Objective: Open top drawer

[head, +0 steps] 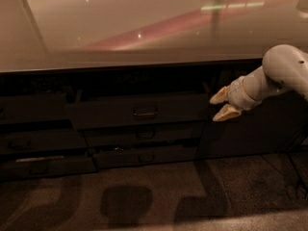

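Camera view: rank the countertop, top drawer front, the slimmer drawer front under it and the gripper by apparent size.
1. countertop
2. top drawer front
3. slimmer drawer front below it
4. gripper, open, just right of the top drawer; it may be nearer the camera, so its place is unsure.

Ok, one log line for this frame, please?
gripper: open, empty, just right of top drawer | handle: not gripped | drawer front: looks partly out, proud of the two slimmer fronts below
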Robot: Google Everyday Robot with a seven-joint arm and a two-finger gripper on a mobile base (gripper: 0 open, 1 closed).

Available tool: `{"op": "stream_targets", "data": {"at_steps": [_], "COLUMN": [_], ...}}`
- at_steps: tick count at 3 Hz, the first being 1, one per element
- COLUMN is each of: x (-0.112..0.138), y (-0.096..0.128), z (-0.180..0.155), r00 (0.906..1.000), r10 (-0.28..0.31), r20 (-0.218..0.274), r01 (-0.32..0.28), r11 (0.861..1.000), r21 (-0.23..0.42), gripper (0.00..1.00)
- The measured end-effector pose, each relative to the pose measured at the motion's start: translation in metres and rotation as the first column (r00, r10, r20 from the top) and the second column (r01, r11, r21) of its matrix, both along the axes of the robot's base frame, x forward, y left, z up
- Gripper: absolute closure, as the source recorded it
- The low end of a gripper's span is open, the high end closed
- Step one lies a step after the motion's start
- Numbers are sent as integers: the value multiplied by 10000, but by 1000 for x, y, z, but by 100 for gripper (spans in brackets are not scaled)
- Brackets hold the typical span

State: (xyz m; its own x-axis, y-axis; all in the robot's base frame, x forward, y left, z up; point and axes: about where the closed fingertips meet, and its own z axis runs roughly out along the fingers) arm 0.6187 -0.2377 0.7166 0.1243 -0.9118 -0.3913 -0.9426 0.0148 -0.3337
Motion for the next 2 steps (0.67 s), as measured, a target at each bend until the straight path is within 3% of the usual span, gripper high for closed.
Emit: {"op": "stream_targets", "data": {"at_steps": [2], "x": [34], "y": [0], "z": [35], "r00": [9988], "r10": [-403], "r20": [288], "r01": [383], "r11": [9971], "r21": [664], "gripper": [84]}}
